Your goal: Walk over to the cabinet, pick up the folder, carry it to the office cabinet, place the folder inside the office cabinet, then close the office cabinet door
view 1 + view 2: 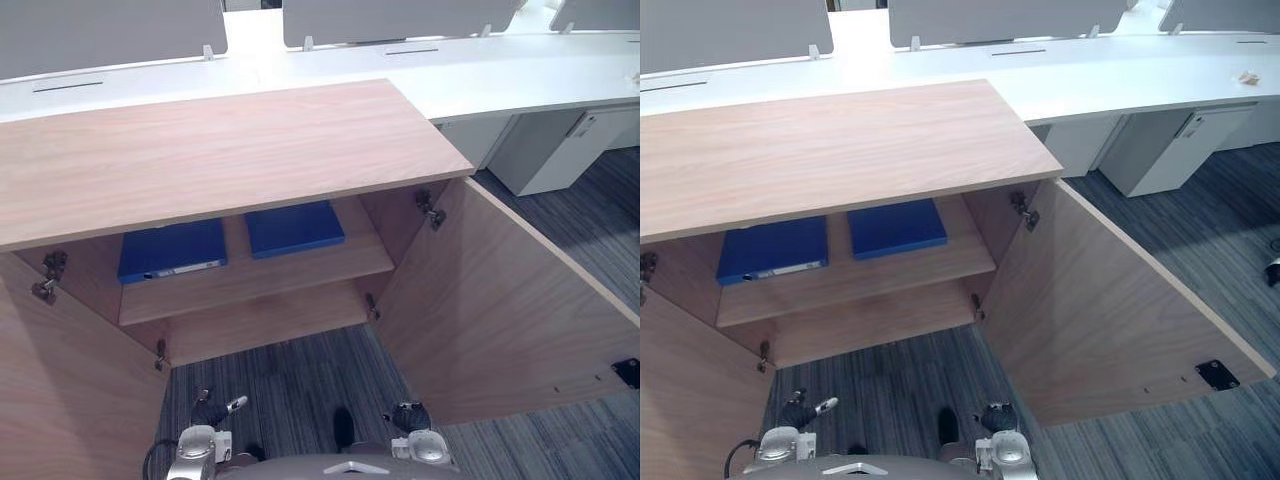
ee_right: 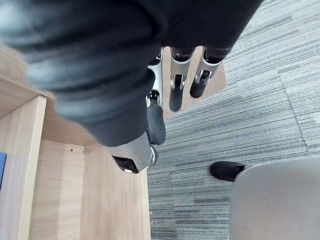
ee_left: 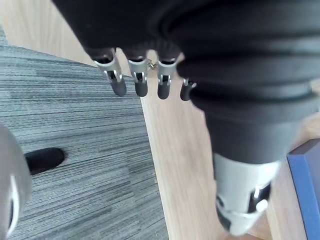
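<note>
Light wooden cabinet (image 1: 220,150), doors open: blue flat folder (image 1: 172,250) beside second blue folder (image 1: 294,228) on its shelf (image 1: 260,285). My left hand (image 3: 140,82) and right hand (image 2: 176,92) hang empty, fingers relaxed.

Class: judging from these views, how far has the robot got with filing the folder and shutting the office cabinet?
Done, apparently: a left blue folder and a right blue folder lie on the cabinet shelf. In hand: nothing; left hand and right hand hang open, empty. Left: the right door and left door stand open, to be shut.
</note>
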Controlling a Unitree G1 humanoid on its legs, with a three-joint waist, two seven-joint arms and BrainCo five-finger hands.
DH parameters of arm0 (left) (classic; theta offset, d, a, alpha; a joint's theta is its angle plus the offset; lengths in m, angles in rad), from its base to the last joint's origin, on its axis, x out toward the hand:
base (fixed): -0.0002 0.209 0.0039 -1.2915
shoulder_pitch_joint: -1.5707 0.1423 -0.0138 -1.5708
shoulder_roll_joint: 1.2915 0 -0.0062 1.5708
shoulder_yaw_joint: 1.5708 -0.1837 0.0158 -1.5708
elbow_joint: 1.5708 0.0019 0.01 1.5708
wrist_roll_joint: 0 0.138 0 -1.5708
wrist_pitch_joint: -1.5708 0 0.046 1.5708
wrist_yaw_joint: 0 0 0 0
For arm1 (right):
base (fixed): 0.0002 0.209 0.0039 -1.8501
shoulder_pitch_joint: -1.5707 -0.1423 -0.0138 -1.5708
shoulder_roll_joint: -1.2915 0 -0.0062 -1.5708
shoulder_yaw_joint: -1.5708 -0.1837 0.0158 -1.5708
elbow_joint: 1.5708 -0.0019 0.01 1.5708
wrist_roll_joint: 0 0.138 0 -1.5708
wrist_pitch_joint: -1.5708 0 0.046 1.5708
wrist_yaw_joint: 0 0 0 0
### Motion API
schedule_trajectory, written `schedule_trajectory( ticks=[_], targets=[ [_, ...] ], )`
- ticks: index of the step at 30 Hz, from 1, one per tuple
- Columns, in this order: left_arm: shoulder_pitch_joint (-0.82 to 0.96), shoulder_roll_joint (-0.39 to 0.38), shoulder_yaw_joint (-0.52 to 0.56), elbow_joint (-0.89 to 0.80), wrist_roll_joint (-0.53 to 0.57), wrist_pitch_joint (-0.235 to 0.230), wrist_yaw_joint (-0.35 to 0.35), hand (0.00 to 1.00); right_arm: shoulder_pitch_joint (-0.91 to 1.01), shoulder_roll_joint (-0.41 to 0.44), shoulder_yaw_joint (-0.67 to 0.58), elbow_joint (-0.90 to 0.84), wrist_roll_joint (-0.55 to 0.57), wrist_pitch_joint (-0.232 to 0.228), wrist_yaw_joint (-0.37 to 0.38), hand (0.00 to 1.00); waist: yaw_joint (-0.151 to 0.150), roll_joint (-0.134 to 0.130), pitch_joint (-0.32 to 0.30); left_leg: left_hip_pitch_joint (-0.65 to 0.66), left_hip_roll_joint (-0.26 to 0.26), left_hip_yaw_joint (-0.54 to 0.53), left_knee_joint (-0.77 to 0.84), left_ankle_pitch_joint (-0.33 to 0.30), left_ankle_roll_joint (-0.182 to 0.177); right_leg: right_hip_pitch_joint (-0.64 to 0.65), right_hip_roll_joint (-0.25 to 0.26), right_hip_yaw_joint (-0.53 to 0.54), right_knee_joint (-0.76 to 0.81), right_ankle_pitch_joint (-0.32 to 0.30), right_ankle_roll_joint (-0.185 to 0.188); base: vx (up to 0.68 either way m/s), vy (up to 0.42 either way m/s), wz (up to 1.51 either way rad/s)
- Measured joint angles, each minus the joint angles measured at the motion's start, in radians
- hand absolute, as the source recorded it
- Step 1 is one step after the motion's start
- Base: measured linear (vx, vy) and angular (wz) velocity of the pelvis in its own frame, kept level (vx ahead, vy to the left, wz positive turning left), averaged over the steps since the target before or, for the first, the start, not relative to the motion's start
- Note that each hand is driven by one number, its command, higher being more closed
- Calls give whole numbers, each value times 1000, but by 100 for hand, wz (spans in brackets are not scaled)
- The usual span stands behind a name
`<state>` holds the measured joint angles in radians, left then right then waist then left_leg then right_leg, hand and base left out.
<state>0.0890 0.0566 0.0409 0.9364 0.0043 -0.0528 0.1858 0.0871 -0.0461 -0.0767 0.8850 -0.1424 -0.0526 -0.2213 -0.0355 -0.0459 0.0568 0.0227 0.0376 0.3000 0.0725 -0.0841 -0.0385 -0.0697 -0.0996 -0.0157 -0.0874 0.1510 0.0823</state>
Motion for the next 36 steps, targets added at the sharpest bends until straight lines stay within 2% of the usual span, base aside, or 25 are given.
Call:
schedule_trajectory(
  ticks=[8, 14, 17, 19, 22, 26, 28, 31, 36],
  targets=[
    [4, 1, 2, 37, 2, 8, -17, 0, 5, 3, -77, 47, 61, 12, 0, 0, -3, 3, -19, 56, -17, 26, -28, -1, 22, 25, 0, 27, 6, 5, 11, 24, 13, -10],
    [0, 2, 41, 41, 1, 14, -17, 0, 25, 3, -214, 28, 181, 13, -6, 0, -30, 5, -20, 85, -18, 111, -22, -36, 12, 13, 9, 102, 6, 6, 9, -50, -3, -43],
    [1, 1, 75, 46, -1, 21, -17, 0, 66, 2, -308, -71, 260, 14, -15, 0, -43, 9, -24, 101, -13, 169, -22, -53, 6, 0, 23, 152, 1, 7, -2, -64, -22, -57],
    [4, 1, 84, 58, -1, 27, -17, 0, 83, -1, -386, -187, 300, 11, -44, 0, -67, 20, -28, 109, -7, 210, -23, -65, 0, -5, 34, 180, 1, 7, -17, -47, -24, -52],
    [0, -4, 84, 55, -1, 30, -17, 0, 89, -5, -470, -315, 333, -6, -72, 0, -84, 32, -35, 132, 4, 261, -22, -83, -10, -5, 53, 217, 1, 7, -20, -11, -23, -50],
    [-2, -6, 84, 54, -1, 29, -17, 0, 71, -11, -524, -414, 340, -15, -93, 0, -101, 46, -44, 138, 17, 301, -21, -92, -18, -23, 70, 243, 6, 6, -20, 40, -29, -34],
    [-2, -9, 84, 54, -1, 29, -18, 0, 41, -32, -536, -446, 343, -16, -94, 0, -110, 59, -44, 142, 22, 319, -20, -91, -17, -34, 80, 253, 7, 18, -9, 68, -24, -28],
    [-19, -14, 83, 51, -1, 28, -21, 0, -42, -117, -531, -479, 352, -33, -92, 0, -125, 89, -27, 151, 27, 333, -24, -97, -25, -36, 91, 256, 7, 19, -10, 26, -41, -20],
    [-27, -16, 69, 15, 0, 10, -40, 0, -140, -238, -467, -476, 353, -43, -81, 0, -130, 111, -9, 148, 27, 332, -22, -99, -26, -40, 92, 257, 5, 17, -10, -56, -57, -2]
  ],
)
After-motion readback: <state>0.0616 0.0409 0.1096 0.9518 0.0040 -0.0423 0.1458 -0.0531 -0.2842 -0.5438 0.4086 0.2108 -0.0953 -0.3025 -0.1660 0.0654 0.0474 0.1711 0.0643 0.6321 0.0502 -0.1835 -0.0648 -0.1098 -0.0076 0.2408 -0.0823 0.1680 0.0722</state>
